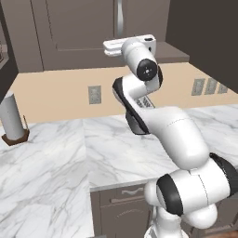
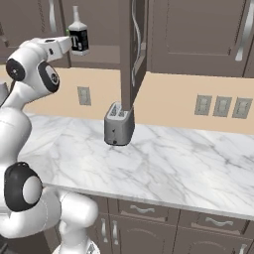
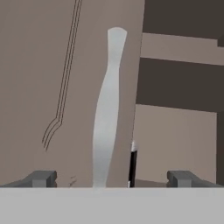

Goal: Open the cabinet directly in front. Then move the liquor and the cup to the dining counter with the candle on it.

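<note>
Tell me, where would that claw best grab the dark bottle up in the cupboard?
Probably round the squat body of the liquor, from the front. It stands upright on the shelf of the cabinet, and the narrow neck offers less to hold. The right door is swung open; the gripper is open facing the left door's handle.

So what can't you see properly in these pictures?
- The cup: a tiny green sliver beside the liquor in the right base view, too small to be sure; the robot's hand covers that spot.
- The liquor in the hand view: just a thin dark strip past the door edge.
- The cabinet shelves: the swung-out door and top edge cut them off.
- The gripper: open, fingertips cropped at the bottom.
- The toaster in the left base view: behind the arm.
</note>
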Motion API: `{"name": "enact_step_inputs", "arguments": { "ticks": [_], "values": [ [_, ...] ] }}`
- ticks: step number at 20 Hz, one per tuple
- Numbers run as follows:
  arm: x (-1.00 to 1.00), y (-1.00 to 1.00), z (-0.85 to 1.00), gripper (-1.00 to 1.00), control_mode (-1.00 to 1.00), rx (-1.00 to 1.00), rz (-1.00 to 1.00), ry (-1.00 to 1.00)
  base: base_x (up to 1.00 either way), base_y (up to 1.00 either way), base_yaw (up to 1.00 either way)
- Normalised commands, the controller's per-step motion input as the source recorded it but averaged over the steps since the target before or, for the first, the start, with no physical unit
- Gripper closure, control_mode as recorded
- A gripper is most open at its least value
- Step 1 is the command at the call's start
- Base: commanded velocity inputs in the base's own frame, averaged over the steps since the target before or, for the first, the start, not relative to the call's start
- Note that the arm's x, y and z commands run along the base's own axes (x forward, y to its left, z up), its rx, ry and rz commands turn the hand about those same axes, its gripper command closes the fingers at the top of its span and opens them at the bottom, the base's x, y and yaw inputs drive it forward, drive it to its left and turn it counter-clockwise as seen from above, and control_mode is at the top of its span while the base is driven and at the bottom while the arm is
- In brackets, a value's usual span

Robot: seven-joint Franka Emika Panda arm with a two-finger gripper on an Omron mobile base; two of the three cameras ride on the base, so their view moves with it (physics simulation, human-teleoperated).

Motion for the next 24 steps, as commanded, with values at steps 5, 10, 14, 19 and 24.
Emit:
{"name": "enact_step_inputs", "arguments": {
  "ticks": [5, 10, 14, 19, 24],
  "values": [
    [0.36, 0.08, 0.00, -1.00, -1.00, 0.00, 0.00, 0.00, 0.00, 0.00, 0.00],
    [0.36, 0.09, 0.00, -1.00, -1.00, 0.00, 0.00, 0.00, 0.00, 0.00, 0.00],
    [0.38, 0.12, 0.00, -1.00, -1.00, 0.00, 0.00, 0.00, 0.00, 0.00, 0.00],
    [0.38, 0.12, 0.00, -1.00, -1.00, 0.00, 0.00, 0.00, 0.00, 0.00, 0.00],
    [0.39, 0.05, 0.00, -1.00, -1.00, 0.00, 0.00, 0.00, 0.00, 0.00, 0.00]
  ]
}}
